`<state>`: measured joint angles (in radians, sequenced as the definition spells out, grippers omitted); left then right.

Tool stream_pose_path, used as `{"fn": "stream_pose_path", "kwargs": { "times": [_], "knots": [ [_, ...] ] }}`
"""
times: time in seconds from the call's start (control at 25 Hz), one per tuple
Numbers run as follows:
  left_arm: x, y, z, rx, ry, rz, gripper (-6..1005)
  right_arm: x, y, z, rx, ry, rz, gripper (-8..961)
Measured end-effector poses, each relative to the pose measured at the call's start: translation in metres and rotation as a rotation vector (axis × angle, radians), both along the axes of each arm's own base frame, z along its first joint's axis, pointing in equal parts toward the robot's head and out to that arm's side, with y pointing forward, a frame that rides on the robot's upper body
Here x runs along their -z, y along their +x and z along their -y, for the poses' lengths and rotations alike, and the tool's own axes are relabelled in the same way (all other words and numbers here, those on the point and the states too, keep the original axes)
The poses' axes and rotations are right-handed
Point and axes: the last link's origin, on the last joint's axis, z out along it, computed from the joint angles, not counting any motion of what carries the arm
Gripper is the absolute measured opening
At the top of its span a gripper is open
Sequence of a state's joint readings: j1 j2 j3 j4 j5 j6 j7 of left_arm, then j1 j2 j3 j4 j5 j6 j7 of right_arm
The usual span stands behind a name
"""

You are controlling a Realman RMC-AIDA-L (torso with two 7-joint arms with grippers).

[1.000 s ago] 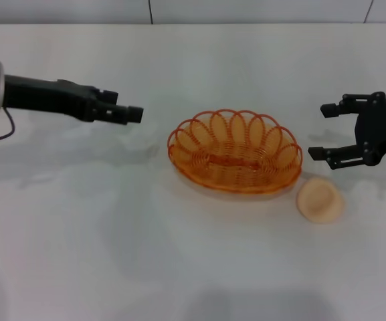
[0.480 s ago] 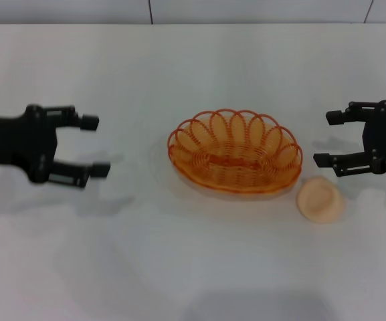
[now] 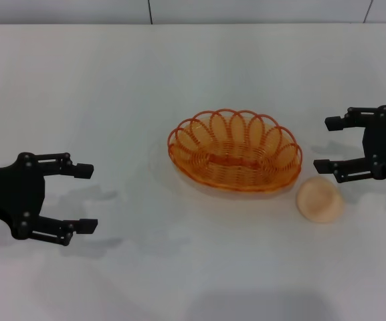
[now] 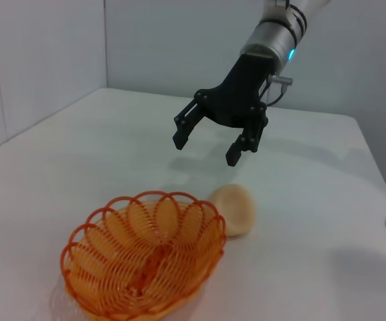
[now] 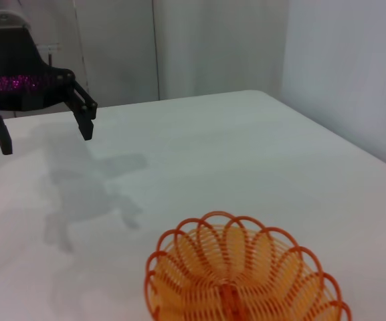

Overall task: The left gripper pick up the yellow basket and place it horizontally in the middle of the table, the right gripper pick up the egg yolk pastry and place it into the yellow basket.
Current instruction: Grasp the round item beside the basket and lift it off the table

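Observation:
The yellow basket [image 3: 235, 160] lies lengthwise across the middle of the white table [image 3: 179, 80], empty. The egg yolk pastry [image 3: 320, 199] rests on the table just off the basket's right front end. My left gripper [image 3: 87, 198] is open and empty, well to the left of the basket and nearer the front. My right gripper [image 3: 326, 144] is open and empty, right of the basket and just behind the pastry. The left wrist view shows the basket [image 4: 146, 257], the pastry [image 4: 236, 208] and the right gripper [image 4: 206, 150] above them. The right wrist view shows the basket [image 5: 239, 281] and the left gripper [image 5: 45, 139].
A pale wall [image 3: 246, 10] runs along the table's far edge. Nothing else stands on the table besides the basket and the pastry.
My left gripper has drawn back from the basket toward the front left and now shows both open fingers. My right gripper has shifted slightly to the right. The basket and pastry have not moved.

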<state>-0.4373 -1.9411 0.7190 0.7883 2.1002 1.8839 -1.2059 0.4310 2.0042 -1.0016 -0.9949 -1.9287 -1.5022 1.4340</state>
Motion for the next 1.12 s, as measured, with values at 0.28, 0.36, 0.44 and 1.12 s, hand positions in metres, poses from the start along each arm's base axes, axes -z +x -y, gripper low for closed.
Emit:
{"fn": "stream_pose_path", "kwargs": {
  "times": [0.28,0.36,0.44,1.12],
  "knots": [
    [-0.003,-0.001,-0.001,0.004,0.009,-0.004,889,-0.015,-0.004,-0.004,0.108,-0.024,0.049,826],
    [-0.003,-0.001,-0.001,0.006,0.013,-0.006,890,-0.02,-0.008,-0.003,0.134,-0.038,0.079,826],
    [-0.004,0.0,-0.003,0.006,0.018,-0.008,890,-0.026,-0.015,-0.002,0.17,-0.057,0.12,826],
    [-0.005,0.001,-0.01,-0.01,0.042,-0.02,889,0.001,-0.059,-0.008,0.424,-0.228,0.344,821]
  ]
}}
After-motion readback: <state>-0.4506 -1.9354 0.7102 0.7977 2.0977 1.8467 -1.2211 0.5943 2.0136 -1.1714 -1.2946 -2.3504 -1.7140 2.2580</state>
